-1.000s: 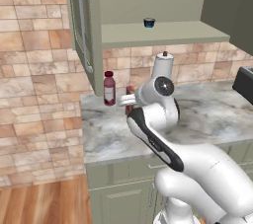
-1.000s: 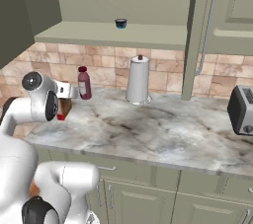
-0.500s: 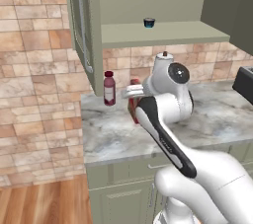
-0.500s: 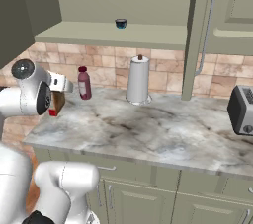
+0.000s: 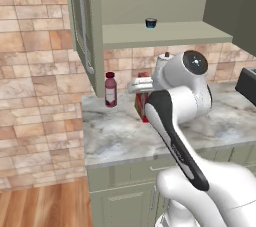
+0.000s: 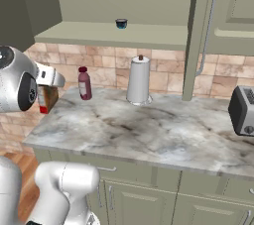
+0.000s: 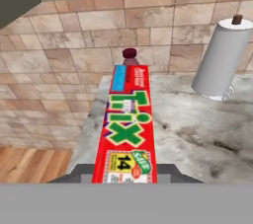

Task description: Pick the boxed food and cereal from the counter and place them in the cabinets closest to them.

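Looks like a home kitchen: marble-look surface [image 6: 163, 130] against a tan brick-tile backsplash [image 6: 163, 70], olive-green wall cabinets [image 6: 218, 26] above, a toaster [image 6: 243, 111] far right, paper towel roll [image 6: 138, 81], wood floor [image 5: 45, 203] on the left.

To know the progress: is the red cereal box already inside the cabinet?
Not yet. The red cereal box is in the end effector, above the counter.

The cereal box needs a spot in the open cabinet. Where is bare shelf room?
The cabinet shelf is bare on both sides of the small blue cup. Below it, the counter's back edge is crowded by the red bottle and paper towel roll.
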